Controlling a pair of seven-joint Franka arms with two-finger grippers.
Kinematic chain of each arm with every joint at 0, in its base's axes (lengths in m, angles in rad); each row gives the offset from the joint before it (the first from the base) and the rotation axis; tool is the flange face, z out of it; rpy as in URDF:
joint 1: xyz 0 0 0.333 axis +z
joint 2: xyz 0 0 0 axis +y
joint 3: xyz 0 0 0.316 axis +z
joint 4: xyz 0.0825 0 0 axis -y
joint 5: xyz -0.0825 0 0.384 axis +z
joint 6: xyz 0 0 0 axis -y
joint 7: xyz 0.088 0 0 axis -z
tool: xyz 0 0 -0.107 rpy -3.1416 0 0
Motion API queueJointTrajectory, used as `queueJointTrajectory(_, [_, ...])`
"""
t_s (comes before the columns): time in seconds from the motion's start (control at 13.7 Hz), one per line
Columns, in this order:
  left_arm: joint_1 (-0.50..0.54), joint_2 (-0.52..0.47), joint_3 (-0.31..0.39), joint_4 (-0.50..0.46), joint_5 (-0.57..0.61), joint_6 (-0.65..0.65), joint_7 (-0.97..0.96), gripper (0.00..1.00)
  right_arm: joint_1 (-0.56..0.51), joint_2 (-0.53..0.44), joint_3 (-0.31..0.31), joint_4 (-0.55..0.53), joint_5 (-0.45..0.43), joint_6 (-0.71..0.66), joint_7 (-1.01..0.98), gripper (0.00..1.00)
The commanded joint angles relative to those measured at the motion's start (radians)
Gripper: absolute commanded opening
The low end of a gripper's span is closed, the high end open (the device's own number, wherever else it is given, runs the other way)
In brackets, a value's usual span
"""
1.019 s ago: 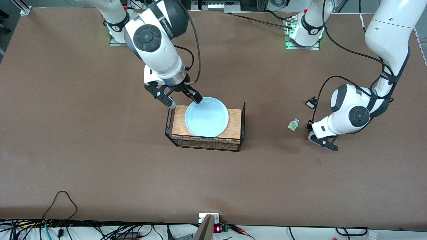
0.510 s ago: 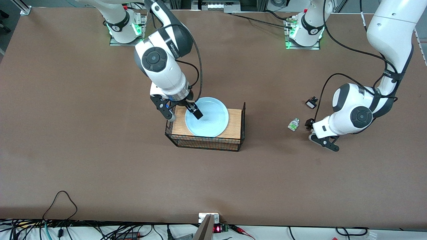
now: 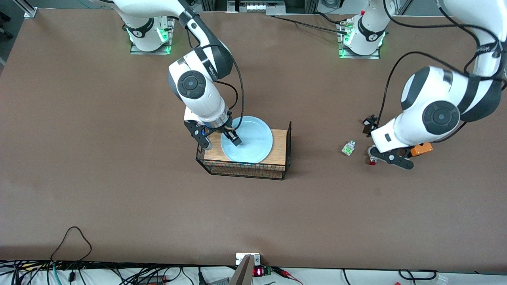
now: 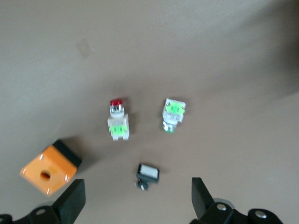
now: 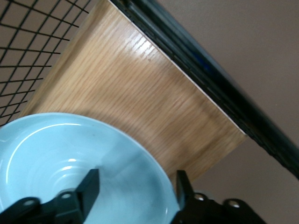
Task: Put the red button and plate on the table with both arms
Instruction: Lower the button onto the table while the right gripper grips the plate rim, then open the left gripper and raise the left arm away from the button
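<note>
The pale blue plate (image 3: 247, 139) lies on the wood-topped wire rack (image 3: 279, 148). My right gripper (image 3: 220, 140) is open and straddles the plate's rim at the right arm's end, one finger inside the plate, one outside; the right wrist view shows the plate (image 5: 51, 154) between the fingers of the gripper (image 5: 135, 189). The red button (image 4: 117, 122) lies on the table (image 3: 119, 178), beside a white-green part without red cap (image 4: 173, 113). It shows in the front view (image 3: 372, 161) too. My left gripper (image 4: 138, 201) is open and empty, up in the air over these small parts (image 3: 390, 157).
A small black-and-white part (image 4: 147, 172) and an orange box (image 4: 49, 167) lie near the button. In the front view the white-green part (image 3: 348, 148) lies toward the rack from the button, and the orange box (image 3: 421, 149) peeks out under the left arm.
My right gripper came down until it straddles the plate's rim. My left arm rose from the table, uncovering the red button and the orange box.
</note>
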Motion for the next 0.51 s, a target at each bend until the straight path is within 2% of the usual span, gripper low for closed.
queueJointTrajectory(0.0, [-0.005, 0.003, -0.033, 0.143, 0.002, -0.173, -0.036, 1.00, 0.009, -0.006, -0.004, 0.014, 0.005, -0.015, 0.020, 0.65])
queueJointTrajectory(0.15, [-0.005, 0.005, -0.049, 0.212, 0.002, -0.248, -0.044, 1.00, 0.010, -0.012, -0.004, 0.014, 0.009, -0.016, 0.020, 0.66])
queueJointTrajectory(0.29, [-0.005, 0.009, -0.050, 0.232, -0.007, -0.250, -0.041, 1.00, 0.012, -0.017, -0.004, 0.014, 0.009, -0.018, 0.020, 0.66])
queueJointTrajectory(0.44, [-0.005, -0.011, -0.008, 0.261, -0.102, -0.224, -0.041, 1.00, 0.012, -0.024, -0.004, 0.014, 0.010, -0.021, 0.019, 0.66])
